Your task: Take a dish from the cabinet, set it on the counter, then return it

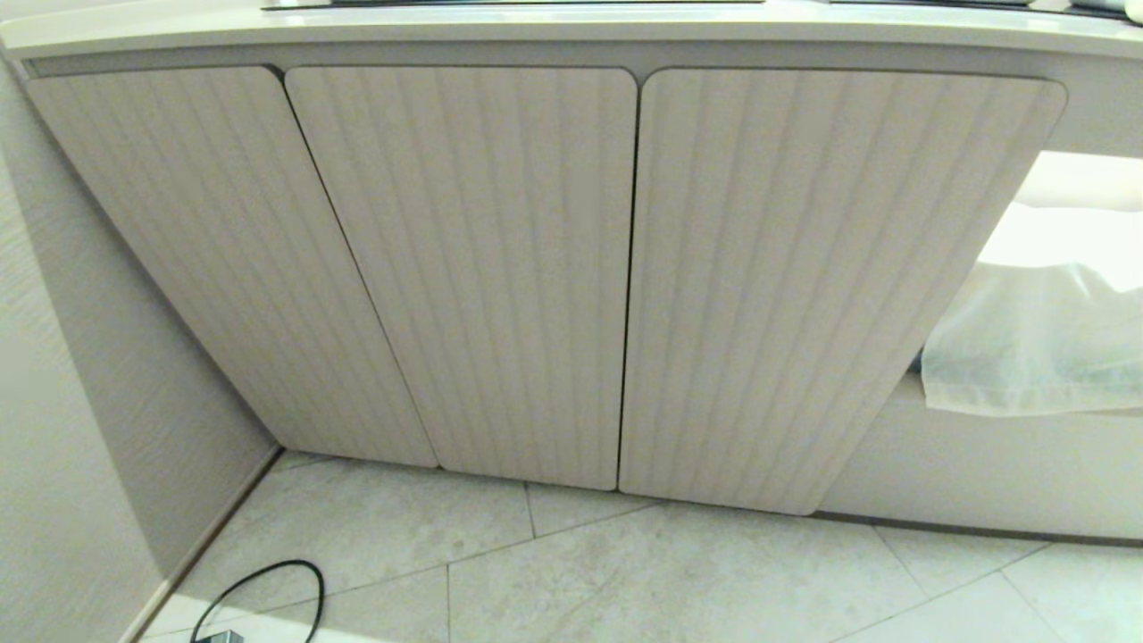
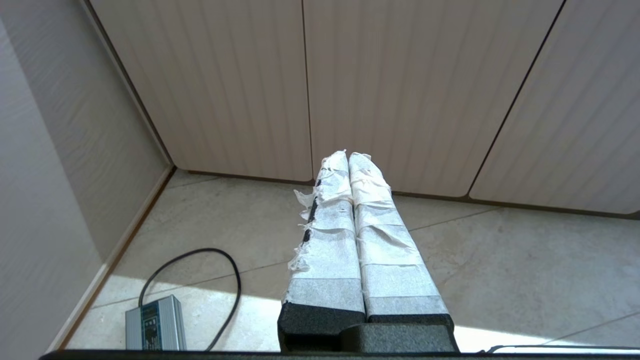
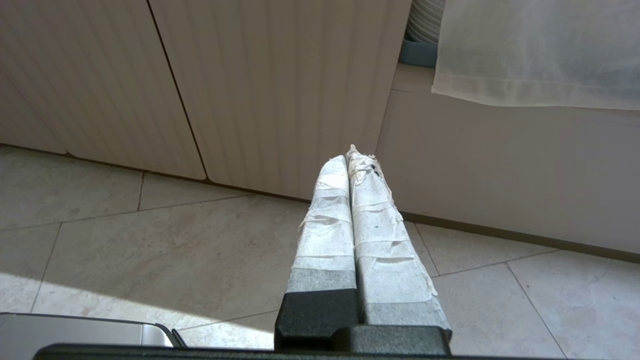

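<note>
Three ribbed cabinet (image 1: 464, 268) doors stand shut ahead, stacked white dishes partly visible to their right. Left end effector (image 2: 348, 156) and right end effector (image 3: 353, 155), both closed and empty, hang low facing them, neither clearly nearer.

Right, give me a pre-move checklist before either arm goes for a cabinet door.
1. Cabinet doors shut: ok, all three closed, so one must open first.
2. Dish located: cannot tell; no bowl visible, only stacked white dishes in an open section beside the rightmost door, half behind a sheer cloth.
3. Left gripper free: ok, shut, empty, held above the floor, short of the doors.
4. Right gripper free: ok, shut and empty; open it before grasping.
5. Floor hazards: not ok, a black cable and grey power box lie near the left wall.
6. Counter landing spot: cannot tell, only its edge shows.
</note>
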Available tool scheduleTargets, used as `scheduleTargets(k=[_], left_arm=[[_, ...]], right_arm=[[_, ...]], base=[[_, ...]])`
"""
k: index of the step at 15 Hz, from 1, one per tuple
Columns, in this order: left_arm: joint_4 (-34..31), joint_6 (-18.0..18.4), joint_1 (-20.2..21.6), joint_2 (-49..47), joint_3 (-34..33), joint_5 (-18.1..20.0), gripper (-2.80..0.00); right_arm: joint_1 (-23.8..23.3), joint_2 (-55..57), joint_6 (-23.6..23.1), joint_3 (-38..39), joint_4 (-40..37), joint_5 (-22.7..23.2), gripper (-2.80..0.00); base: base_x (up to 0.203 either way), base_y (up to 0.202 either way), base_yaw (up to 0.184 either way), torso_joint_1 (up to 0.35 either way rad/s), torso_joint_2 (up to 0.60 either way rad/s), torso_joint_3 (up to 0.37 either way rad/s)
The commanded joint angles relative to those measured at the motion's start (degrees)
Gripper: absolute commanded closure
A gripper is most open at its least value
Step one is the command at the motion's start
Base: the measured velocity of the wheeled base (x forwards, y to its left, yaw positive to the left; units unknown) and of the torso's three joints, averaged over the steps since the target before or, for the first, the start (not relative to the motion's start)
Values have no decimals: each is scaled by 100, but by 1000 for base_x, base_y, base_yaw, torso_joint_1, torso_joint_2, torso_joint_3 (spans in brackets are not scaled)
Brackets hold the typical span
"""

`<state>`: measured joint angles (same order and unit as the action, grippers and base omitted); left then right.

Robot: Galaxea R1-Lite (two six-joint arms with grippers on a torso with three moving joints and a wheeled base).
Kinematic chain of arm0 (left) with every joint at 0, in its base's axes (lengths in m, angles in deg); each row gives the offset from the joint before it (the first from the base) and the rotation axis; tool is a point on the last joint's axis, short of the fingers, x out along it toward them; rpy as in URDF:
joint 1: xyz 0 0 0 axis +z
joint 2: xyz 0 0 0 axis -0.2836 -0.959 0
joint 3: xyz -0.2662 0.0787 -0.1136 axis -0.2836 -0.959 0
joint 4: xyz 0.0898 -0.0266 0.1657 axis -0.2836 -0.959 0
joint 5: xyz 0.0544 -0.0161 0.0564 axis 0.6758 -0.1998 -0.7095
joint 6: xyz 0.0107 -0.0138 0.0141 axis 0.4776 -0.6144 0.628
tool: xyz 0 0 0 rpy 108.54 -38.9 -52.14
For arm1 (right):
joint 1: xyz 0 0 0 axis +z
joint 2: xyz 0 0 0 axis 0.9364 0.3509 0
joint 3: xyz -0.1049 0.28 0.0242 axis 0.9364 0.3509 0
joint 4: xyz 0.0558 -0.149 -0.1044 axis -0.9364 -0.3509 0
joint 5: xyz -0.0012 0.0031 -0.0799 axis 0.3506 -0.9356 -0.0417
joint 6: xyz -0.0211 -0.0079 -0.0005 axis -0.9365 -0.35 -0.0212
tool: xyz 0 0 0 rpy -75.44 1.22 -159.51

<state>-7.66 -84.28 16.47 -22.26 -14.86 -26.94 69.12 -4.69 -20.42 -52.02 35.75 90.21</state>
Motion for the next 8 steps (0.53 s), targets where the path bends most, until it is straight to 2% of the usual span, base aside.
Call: scheduleTargets(k=[1, 8], left_arm=[[0, 0, 0, 0, 4, -5, 0], [0, 0, 0, 0, -2, -5, 0]], right_arm=[[-1, 7, -5, 0, 0, 7, 0], [-1, 7, 100, 0, -9, -1, 0]], base=[[0, 0, 0, 0, 0, 0], [0, 0, 0, 0, 0, 0]])
